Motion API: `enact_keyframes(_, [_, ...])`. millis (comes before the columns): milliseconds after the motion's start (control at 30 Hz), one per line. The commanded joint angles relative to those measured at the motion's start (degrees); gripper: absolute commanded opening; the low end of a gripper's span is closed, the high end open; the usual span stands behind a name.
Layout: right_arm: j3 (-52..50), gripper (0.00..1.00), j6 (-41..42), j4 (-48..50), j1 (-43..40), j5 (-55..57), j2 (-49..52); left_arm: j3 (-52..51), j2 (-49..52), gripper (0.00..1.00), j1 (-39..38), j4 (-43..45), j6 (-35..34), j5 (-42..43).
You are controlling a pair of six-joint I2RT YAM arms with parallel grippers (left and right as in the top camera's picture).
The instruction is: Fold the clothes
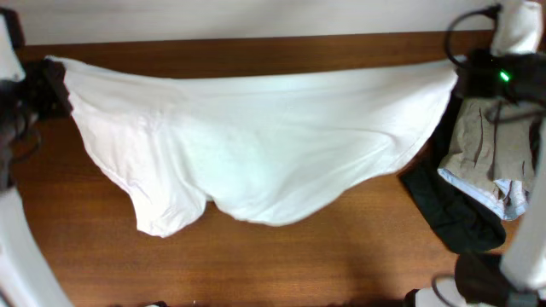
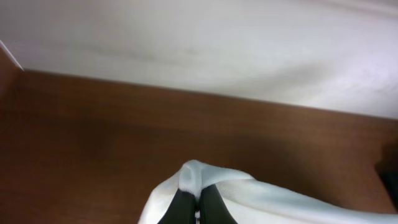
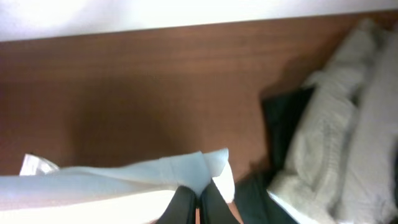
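overhead: white t-shirt (image 1: 273, 153) stretched between left pincer (image 1: 53, 77) and right pincer (image 1: 461, 75), each clamped on a corner.

Soft bright light, blurred wrist views

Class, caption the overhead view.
Left gripper and right gripper stretch a white cotton T-shirt over the brown wooden table.
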Motion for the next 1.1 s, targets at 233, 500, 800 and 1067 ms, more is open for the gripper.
enact_keyframes(233, [14.14,0.04,11.76,31.19,7.08,4.2,17.29,11.3,25.44,0.0,-2.29,39.8,-11.8,7.23])
enact_keyframes(500, [12.11,0.04,6.64,-6.88,7.08,15.82,22.62,27.08,33.27,0.0,-5.07,-19.67,6.58,11.91])
enact_keyframes(800, [-40.63,0.04,8.7,-0.15,4.52,15.1,19.82,-34.6,30.77,0.0,-9.9,-11.8,8.41,1.51])
enact_keyframes(1067, [-58.51,0.04,8.04,6.54,-3.43,12.63,5.18,-57.57,6.36,0.0,6.45,-1.66,-1.09,-3.23])
